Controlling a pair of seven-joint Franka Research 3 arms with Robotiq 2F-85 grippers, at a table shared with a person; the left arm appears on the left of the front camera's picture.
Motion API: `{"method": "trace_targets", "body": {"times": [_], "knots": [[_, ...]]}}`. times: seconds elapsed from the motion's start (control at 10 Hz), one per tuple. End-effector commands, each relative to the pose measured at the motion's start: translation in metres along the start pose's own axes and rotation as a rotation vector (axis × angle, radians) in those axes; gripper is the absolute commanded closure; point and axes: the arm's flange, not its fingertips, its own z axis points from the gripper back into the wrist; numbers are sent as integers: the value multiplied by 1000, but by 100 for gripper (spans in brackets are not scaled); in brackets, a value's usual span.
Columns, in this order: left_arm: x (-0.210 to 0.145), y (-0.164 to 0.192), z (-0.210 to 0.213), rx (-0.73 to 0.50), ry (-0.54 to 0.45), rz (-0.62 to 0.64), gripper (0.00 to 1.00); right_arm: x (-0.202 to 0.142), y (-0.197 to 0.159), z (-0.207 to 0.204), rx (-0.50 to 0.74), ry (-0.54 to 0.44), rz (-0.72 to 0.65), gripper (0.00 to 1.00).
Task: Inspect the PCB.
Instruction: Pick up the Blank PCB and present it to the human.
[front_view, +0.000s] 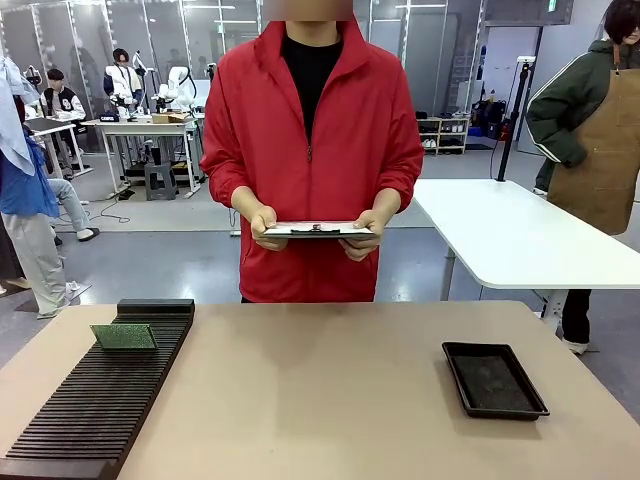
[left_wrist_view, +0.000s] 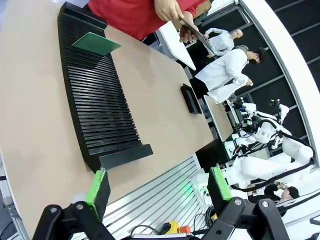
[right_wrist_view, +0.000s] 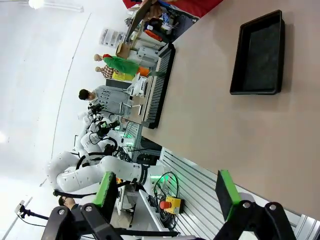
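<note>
Board: your circuit board (front_view: 123, 336) lies tilted on the rack (front_view: 90, 410), at its far end.
Handling: probably light, stiff and thin; pinch it by an edge.
Tools: left gripper (left_wrist_view: 158, 185) and right gripper (right_wrist_view: 166, 187) are spread and empty.

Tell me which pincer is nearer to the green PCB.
Left. The left pincer is off the near edge of the table, facing the black rack that carries the PCB. The right pincer is off the same edge, on the tray's side.

PCB (left_wrist_view: 96, 43) rests atop black slotted rack (left_wrist_view: 100, 110), end nr person (left_wrist_view: 135, 15); L gripper (left_wrist_view: 158, 186) jaws wide apart.
</note>
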Motion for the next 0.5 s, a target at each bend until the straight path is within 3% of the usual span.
{"method": "trace_targets", "body": {"times": [0.0, 0.2, 0.4], "knots": [[-1, 0, 1, -14, -11, -9, 0, -1, 1, 1, 14, -8, 9, 0], [-1, 0, 1, 2, -3, 2, 0, -1, 1, 1, 14, -8, 9, 0], [29, -53, -30, 205, 77, -254, 0, -1, 1, 1, 14, -8, 9, 0]]}}
